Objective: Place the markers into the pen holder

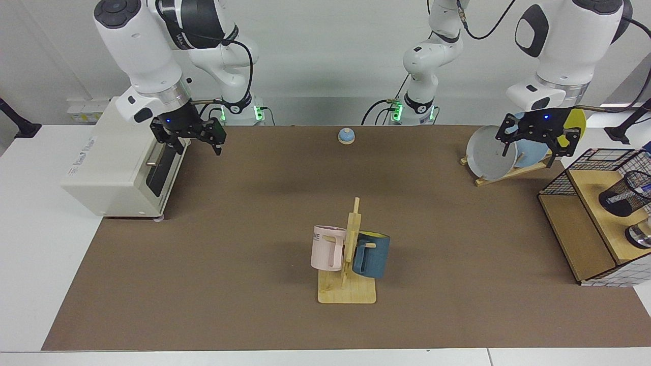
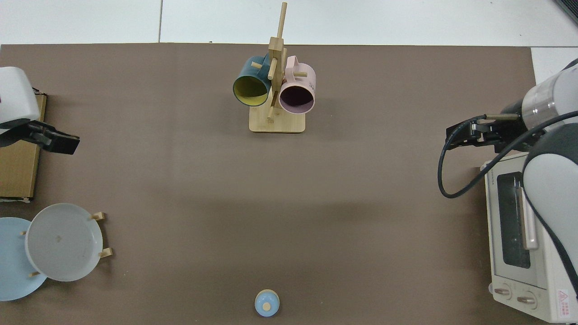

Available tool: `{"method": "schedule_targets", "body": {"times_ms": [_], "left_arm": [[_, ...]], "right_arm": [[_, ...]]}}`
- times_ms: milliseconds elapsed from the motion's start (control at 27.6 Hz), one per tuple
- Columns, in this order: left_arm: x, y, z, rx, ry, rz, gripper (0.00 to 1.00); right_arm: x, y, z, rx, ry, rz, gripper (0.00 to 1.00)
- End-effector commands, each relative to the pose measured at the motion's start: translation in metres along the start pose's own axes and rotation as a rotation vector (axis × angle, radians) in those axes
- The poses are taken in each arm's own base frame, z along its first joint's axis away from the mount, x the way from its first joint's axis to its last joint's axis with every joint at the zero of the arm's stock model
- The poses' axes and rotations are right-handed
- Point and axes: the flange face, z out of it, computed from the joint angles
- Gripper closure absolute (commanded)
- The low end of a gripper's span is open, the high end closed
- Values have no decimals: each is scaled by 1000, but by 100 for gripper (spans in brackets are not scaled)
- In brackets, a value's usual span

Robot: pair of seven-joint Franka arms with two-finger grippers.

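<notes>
Risk: left gripper (image 1: 533,141), empty with fingers spread, hangs before grey plate (image 1: 489,151); contact likely. Black wire-mesh pen holder (image 1: 624,193) leans on wooden shelf (image 1: 595,203). Right gripper (image 1: 195,137), open, waits beside white toaster oven (image 1: 109,168).

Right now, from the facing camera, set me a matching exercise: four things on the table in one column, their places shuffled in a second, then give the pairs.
Things:
1. pen holder
2. pink mug
3. grey plate
4. left gripper

Places:
A. hanging on the wooden mug tree
B. lying tilted on the wooden shelf, by the wire basket
C. hovering in front of the plate rack
D. frontmost in the plate rack

Pairs: 1-B, 2-A, 3-D, 4-C
</notes>
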Motion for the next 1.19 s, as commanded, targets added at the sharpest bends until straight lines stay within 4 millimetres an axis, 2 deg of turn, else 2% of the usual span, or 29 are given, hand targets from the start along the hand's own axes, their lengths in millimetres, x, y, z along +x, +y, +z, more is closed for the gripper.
{"method": "schedule_targets", "body": {"times_ms": [0,253,615,724,869,1014,1158], "left_arm": [[4,23,-7,-45,-5,-207,0],[12,48,-10,-64,-24,-388,0],[3,58,-17,-55,-79,-395,0],[0,53,-20,-51,-79,-403,0],[4,64,-22,-51,-69,-383,0],[-4,46,-23,-54,-67,-413,0],[-2,51,-25,-57,-61,-400,0]], "right_arm": [[-4,5,-2,5,0,-12,0],[-4,5,-2,5,0,-12,0],[-4,5,-2,5,0,-12,0],[-4,5,-2,5,0,-12,0],[-4,5,-2,5,0,-12,0],[-4,5,-2,5,0,-12,0],[-4,5,-2,5,0,-12,0]]}}
